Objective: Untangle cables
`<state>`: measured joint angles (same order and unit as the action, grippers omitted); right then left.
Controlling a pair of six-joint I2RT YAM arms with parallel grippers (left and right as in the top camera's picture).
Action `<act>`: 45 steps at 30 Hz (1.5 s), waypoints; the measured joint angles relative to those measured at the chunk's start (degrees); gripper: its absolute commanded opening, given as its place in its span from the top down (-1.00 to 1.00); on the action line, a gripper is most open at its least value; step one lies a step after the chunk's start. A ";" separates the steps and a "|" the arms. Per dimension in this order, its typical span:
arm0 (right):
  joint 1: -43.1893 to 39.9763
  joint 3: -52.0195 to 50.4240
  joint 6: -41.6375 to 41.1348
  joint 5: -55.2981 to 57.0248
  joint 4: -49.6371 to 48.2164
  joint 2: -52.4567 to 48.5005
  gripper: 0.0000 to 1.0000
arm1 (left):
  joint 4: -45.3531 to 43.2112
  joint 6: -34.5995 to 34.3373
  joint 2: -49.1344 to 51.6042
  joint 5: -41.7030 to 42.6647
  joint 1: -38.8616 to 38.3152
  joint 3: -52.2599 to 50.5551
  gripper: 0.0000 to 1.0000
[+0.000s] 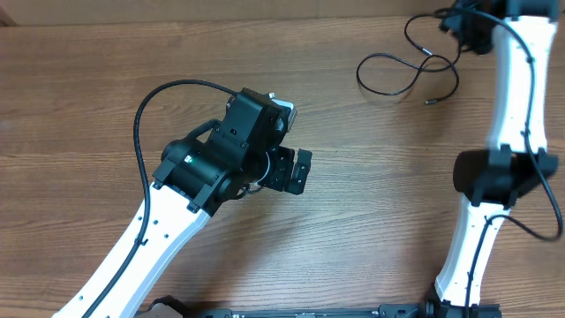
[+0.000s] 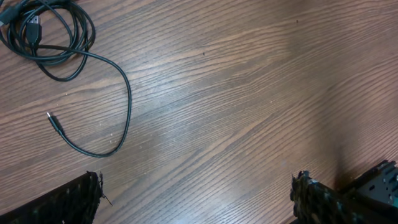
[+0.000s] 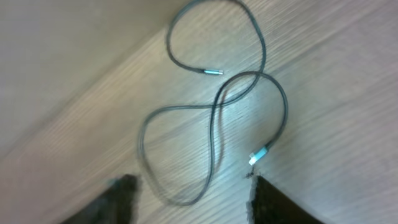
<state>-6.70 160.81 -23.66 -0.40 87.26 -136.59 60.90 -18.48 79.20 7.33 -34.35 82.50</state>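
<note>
Right claw (image 3: pixel 191 186) hangs spread, pinching nothing, over one loose cable (image 3: pixel 214 124) looped across the middle of its blurred frame, seemingly a strand already freed. Left claw (image 2: pixel 196 183) is spread wide and empty too. Next, I judge, the right claw must pinch the loose cable below it; the wound bundle (image 2: pixel 84 28) is upper left in the left wrist view; overhead shows only loose strands (image 1: pixel 388 94), upper right.

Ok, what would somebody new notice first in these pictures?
A loose black cable sprawls in loops at the far right corner of the table, near the open right gripper. In the left wrist view, a coiled cable bundle lies there, one strand trailing out.
</note>
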 measured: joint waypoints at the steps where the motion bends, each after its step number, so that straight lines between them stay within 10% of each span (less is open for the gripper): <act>1: 0.13 1.51 -0.20 0.02 1.86 1.22 -0.55 | -0.02 0.00 0.00 0.00 0.00 0.00 -0.99; 14: 0.83 -4.52 -2.14 -0.20 9.55 3.96 -0.46 | 0.00 0.00 0.00 0.00 0.00 0.00 -0.99; 26: 0.83 -27.34 -6.12 -2.25 -3.10 3.52 -0.49 | 0.00 0.00 0.00 -0.04 0.00 0.00 -0.99; 37: 0.83 -34.95 -10.47 -7.23 -12.22 3.06 0.18 | 0.02 0.00 0.00 -0.04 0.00 0.00 -0.99; 45: 0.83 -41.16 -13.42 -8.00 -18.29 3.06 0.19 | 0.00 0.00 0.00 -0.04 0.00 0.00 -0.99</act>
<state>-5.87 119.66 -37.08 -8.40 68.97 -133.53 60.90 -18.48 79.20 7.29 -34.35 82.50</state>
